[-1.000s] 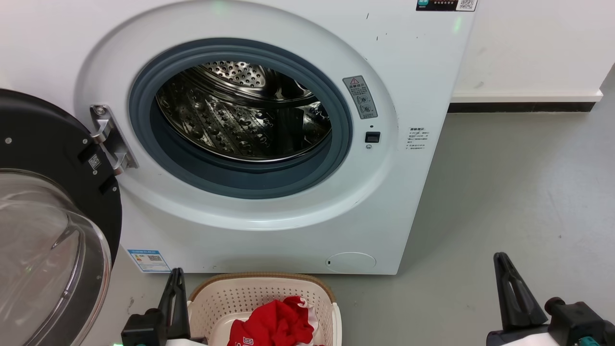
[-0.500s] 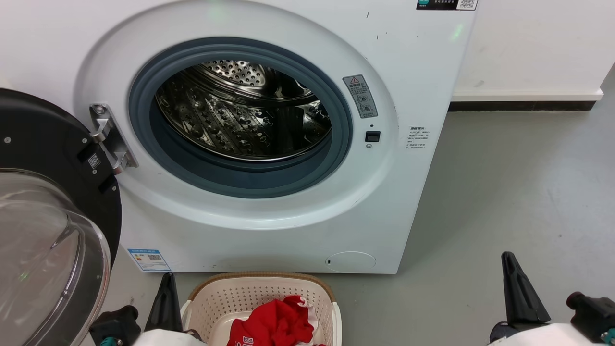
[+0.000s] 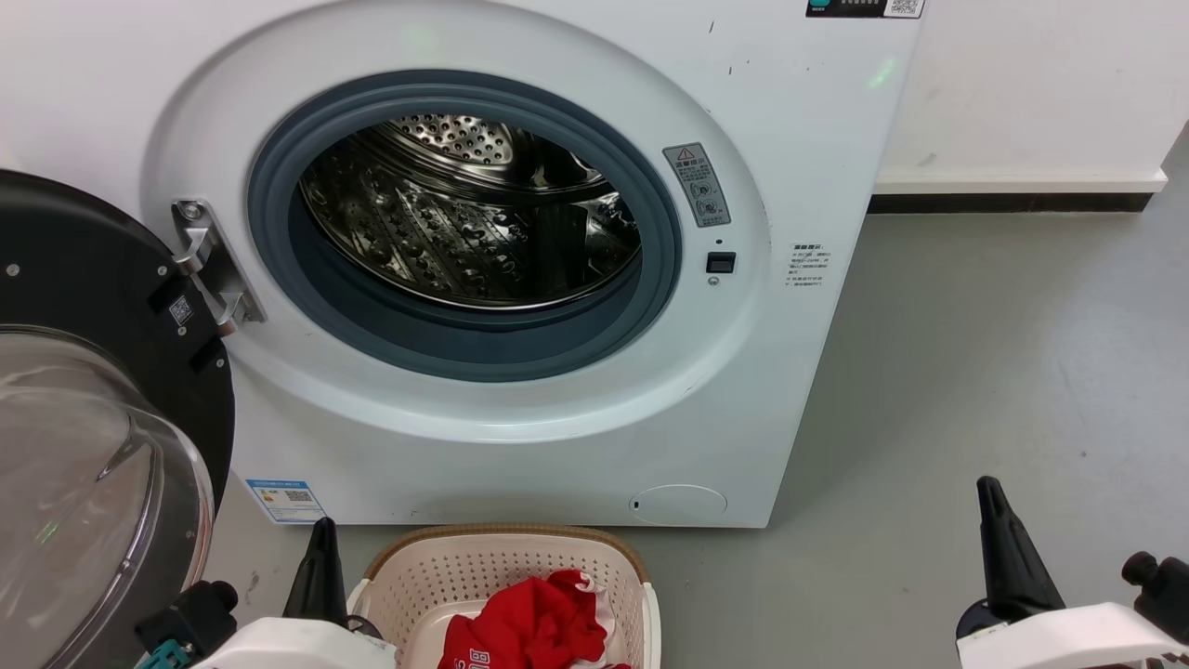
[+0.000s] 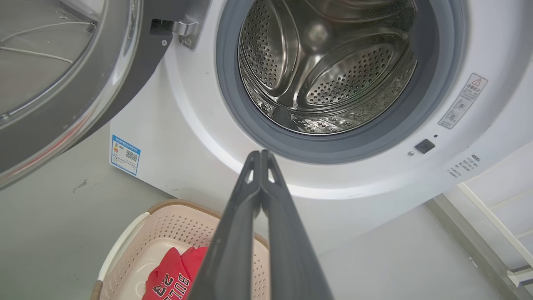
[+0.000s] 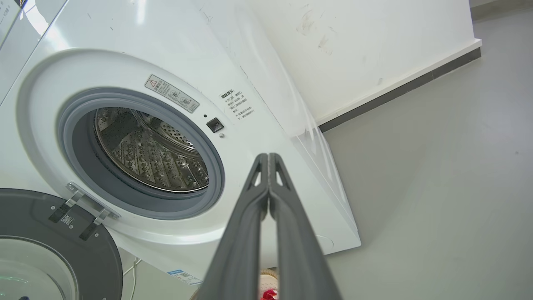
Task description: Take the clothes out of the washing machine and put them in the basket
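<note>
Door (image 3: 102, 409): black-framed glass, swung open at the far left and hung on a metal hinge (image 3: 209, 269).

Left gripper (image 3: 322, 539): low in the head view, just left of the basket, fingers pointing up. The left wrist view shows its jaws pressed together at the tips with nothing between them.

Basket (image 3: 506, 537): cream with a brown rim. It stands on the floor (image 3: 975, 372) directly in front of the washing machine (image 3: 520, 455), below the porthole.

Clothes (image 3: 529, 627): a red bundle with white lettering, lying inside the basket.

Drum (image 3: 464, 223): perforated steel, seen through the grey rubber ring.

Right gripper (image 3: 992, 497): low at the right over grey floor, well apart from the basket. Its jaws are likewise together and grip nothing.
</note>
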Controlling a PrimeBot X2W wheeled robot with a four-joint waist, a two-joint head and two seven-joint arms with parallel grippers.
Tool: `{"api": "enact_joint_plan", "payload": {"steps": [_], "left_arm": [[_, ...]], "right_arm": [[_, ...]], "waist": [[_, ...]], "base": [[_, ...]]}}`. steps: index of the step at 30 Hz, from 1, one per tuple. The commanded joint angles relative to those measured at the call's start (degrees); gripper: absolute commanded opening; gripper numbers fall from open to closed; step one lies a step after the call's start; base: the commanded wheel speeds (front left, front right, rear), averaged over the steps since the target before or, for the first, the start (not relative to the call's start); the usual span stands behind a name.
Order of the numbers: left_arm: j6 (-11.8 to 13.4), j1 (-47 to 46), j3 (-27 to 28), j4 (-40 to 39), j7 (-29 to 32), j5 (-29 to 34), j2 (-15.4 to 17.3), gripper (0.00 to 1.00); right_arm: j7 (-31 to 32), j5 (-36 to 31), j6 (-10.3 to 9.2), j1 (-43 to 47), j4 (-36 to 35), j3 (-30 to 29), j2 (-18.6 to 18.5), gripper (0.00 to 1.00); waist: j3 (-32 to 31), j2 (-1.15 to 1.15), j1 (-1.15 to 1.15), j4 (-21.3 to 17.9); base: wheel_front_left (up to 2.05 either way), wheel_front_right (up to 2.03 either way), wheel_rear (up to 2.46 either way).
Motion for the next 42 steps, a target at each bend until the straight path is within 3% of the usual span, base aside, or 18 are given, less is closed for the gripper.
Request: {"api": "enact_joint_plan", "payload": {"steps": [1,42], "left_arm": [[-0.4,-1.8,0.4,-0.4,0.5,-2.3,0.0,0.00],[-4.4,-6.1,3.1,2.3,7.8,-32.6,0.0,0.00]], "right_arm": [[0.4,2.5,-0.01,-2.1,-0.3,-0.1,-0.6,0.00],[7.3,33.4,-0.01,-6.8,4.0,-1.4,-1.0,0.00]], "waist": [[0.0,0.00,0.00,0.0],[0.5,0.00,0.00,0.2]], "base": [[0.00,0.00,0.00],[0.00,0.00,0.00]]}}
